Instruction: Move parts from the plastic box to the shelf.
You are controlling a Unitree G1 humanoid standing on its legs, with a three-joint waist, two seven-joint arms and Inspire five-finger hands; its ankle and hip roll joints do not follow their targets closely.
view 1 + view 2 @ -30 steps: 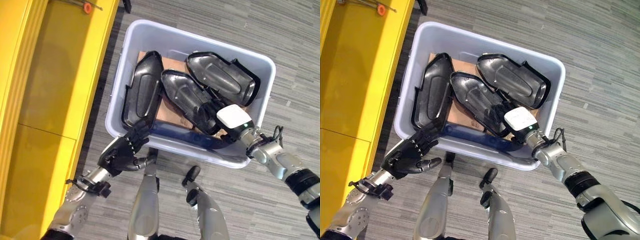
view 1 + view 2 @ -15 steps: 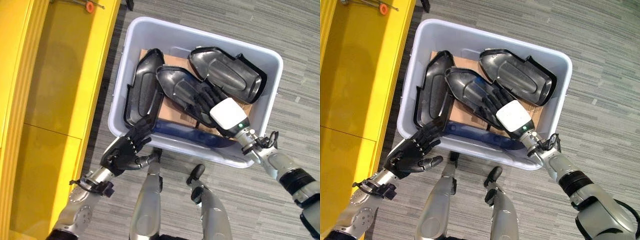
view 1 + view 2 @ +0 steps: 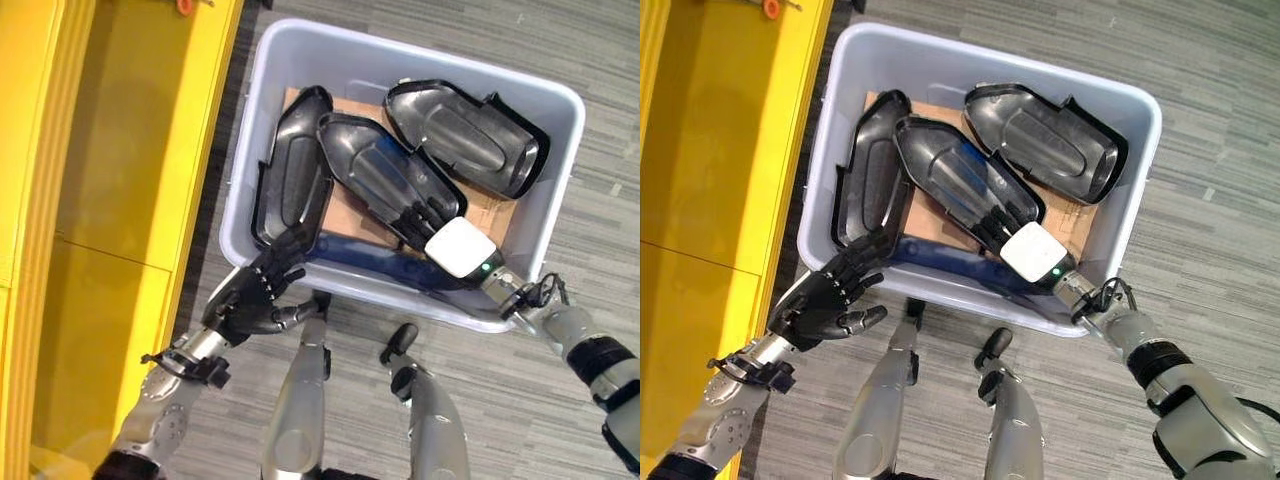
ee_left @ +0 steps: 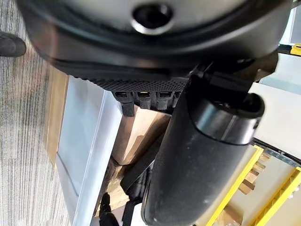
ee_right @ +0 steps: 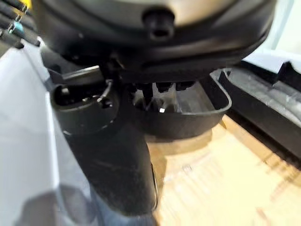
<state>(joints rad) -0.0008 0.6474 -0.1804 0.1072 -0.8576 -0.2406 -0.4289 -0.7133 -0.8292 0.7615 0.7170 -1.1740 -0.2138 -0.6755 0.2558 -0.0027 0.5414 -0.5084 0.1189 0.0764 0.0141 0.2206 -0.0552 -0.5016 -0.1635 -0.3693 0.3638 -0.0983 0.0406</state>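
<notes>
A pale plastic box [image 3: 400, 65] stands on the floor and holds three black moulded parts. The left part [image 3: 290, 180] lies along the left wall, the middle part [image 3: 370, 170] lies slantwise, and the right part [image 3: 465, 135] sits at the far right. My right hand [image 3: 458, 247], with its white cover, is inside the box by the near wall. Its straight fingers [image 3: 992, 222] lie on the near end [image 5: 188, 120] of the middle part. My left hand [image 3: 248, 298] hovers open at the near left corner, fingers spread over the rim beside the left part.
A yellow shelf [image 3: 120, 200] runs along the box's left side, with an orange-tipped tool [image 3: 770, 8] on it at the far end. Brown cardboard [image 3: 490, 210] lines the box's bottom, and a dark blue piece [image 3: 370, 255] lies by the near wall. Grey carpet surrounds the box.
My right hand shifted a little at the middle part's near end by the box wall. The left hand stayed at the near left corner. The view has shifted slightly.
</notes>
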